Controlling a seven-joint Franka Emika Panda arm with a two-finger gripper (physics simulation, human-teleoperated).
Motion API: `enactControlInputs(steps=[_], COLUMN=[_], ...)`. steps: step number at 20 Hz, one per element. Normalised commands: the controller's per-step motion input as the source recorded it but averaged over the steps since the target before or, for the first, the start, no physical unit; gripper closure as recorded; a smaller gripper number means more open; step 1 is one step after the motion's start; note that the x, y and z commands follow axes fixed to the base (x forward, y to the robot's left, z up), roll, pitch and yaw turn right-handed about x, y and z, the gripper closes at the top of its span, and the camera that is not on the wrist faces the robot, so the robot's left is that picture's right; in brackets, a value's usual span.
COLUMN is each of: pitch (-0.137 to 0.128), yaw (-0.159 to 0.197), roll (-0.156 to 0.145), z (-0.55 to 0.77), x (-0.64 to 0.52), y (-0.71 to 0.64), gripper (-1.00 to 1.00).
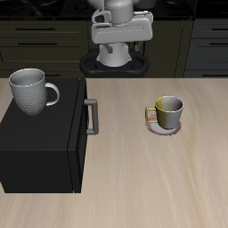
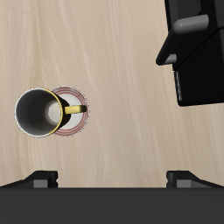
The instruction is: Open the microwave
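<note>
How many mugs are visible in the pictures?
2. A grey mug stands on top of the microwave; a yellow mug sits on a small plate on the table. None seems hidden.

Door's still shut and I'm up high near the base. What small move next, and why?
Probably bring the gripper down toward the grey handle on the microwave. The door looks closed, the gripper appears open and holds nothing, and the yellow mug stands well aside.

Table (image 1: 178,178): microwave (image 1: 40,147), small plate (image 1: 164,127).
</note>
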Motion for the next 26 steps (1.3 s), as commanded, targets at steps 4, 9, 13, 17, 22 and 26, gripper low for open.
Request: enactControlInputs(steps=[4,9,13,17,22,26], pitch=[-0.020,-0.024,0.015,-0.017,-0.028,-0.045], yaw=[-0.027,-0.066,-0.066,-0.052,-0.095,-0.128], roll=[-0.028,-0.037,-0.018,-0.015,-0.051,-0.055], z=[0.08,0.17,0.06,0.07,0.12,0.13], x=[0.08,0.13,0.26,0.20,0.21,0.13], y=[0.06,0.12,0.17,0.18,0.13,0.16], gripper=[-1.00,-1.00,-1.00,-1.00,-1.00,-1.00])
